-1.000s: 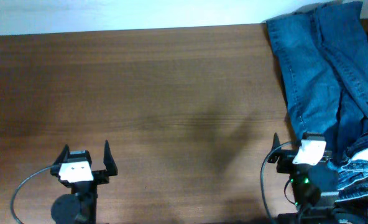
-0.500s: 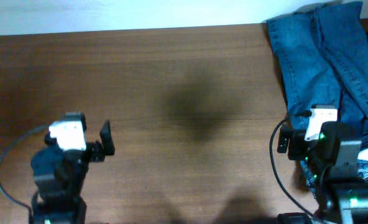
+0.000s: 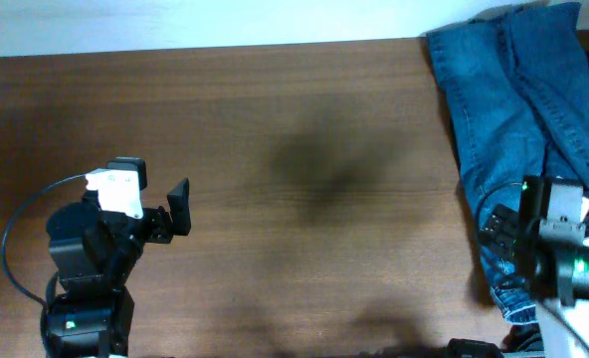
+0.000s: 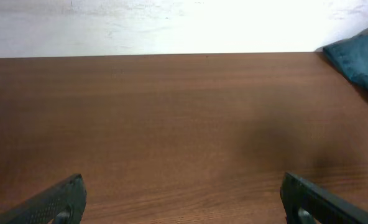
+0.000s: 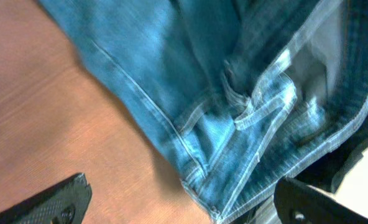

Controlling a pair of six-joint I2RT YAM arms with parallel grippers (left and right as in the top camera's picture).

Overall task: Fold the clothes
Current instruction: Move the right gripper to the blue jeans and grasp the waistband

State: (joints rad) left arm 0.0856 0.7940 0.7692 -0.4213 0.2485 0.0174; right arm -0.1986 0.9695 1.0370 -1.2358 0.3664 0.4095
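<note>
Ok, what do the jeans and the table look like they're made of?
The jeans look like medium-blue denim, a matte woven cotton: faded patches and pale stitched seams show in the right wrist view. The table looks like dark brown wood or wood-look laminate, smooth with a low sheen: long grain lines run across it. Which of the two, I cannot tell.

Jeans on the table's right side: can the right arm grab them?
Probably yes. The right arm hangs right over the jeans, jaws wide open, with nothing between them and the denim.
</note>
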